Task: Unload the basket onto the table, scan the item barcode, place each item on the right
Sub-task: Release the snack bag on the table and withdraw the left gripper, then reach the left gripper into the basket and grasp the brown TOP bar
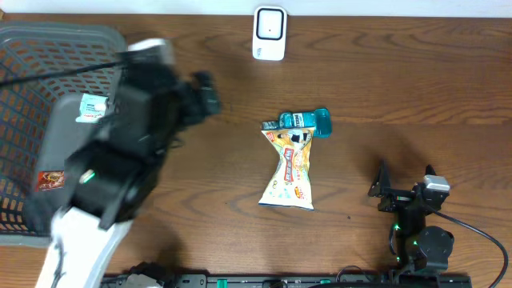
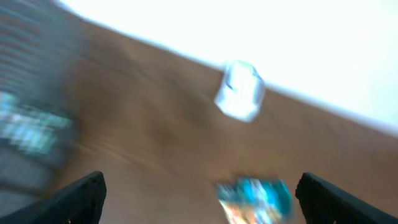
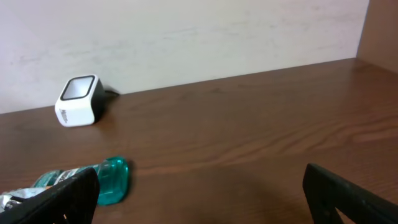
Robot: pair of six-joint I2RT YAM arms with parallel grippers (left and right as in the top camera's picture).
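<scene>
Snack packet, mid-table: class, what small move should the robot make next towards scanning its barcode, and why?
Probably lower the open left end effector onto the snack packet to grasp it. The packet lies flat beside a teal item, apart from the scanner at the far edge; the right end effector is empty too, but the left wrist view frames the packet between its fingers.

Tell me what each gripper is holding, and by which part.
Nothing is held. The left gripper and right gripper both stand open and empty; the snack bag lies untouched on the table.
</scene>
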